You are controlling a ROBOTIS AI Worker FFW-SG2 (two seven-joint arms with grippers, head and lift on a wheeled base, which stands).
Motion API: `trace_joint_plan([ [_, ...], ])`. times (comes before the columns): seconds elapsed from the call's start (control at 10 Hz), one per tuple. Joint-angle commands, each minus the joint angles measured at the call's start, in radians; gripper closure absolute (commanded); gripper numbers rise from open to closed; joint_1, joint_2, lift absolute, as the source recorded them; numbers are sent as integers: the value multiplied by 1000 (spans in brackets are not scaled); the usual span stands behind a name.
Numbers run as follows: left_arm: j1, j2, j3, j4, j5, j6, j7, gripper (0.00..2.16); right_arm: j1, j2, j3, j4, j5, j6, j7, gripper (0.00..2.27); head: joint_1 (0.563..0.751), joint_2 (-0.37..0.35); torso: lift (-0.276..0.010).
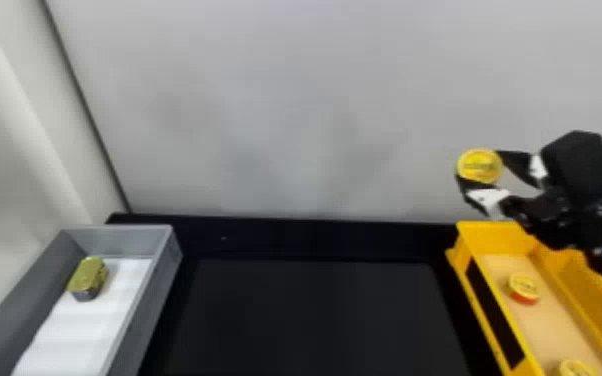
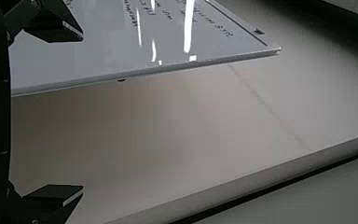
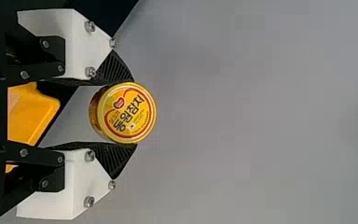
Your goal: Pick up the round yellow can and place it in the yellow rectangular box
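In the head view my right gripper [image 1: 482, 167] is raised above the far end of the yellow rectangular box [image 1: 495, 237], holding the round yellow can [image 1: 479, 165] with its lid facing the camera. The right wrist view has the can [image 3: 128, 113] pinched between the fingertips of my right gripper [image 3: 133, 113], one pad on each side. In the left wrist view my left gripper [image 2: 81, 114] stands open, nothing between its fingers, over a pale surface. Inside the yellow box lies another round can [image 1: 524, 289], with a further one [image 1: 576, 368] at the bottom edge.
A grey box [image 1: 160, 280] with a white lining stands at the left and holds a gold-topped rectangular can [image 1: 87, 277]. The black table [image 1: 315, 315] lies between the two boxes, with a pale wall behind. A white board [image 2: 144, 42] appears in the left wrist view.
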Motion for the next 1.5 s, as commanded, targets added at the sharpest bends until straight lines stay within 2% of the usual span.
trace_joint_plan([
  [0.0,5,1,6,-5,0,5,0,127,33,10,-93,-20,50,12,-22,711,629,12,-55],
  [0.2,11,-2,14,-8,0,8,0,127,67,16,-179,-17,71,18,-51,711,629,12,-55],
  [0.5,16,-5,19,-11,0,8,0,127,109,16,-251,70,71,15,-66,711,629,12,-55],
  [1.0,22,-7,29,-22,0,8,0,127,153,37,-308,223,70,2,-78,711,629,12,-55],
  [1.4,22,-9,26,-23,0,5,0,127,139,57,-293,378,54,-15,-69,711,629,12,-55],
])
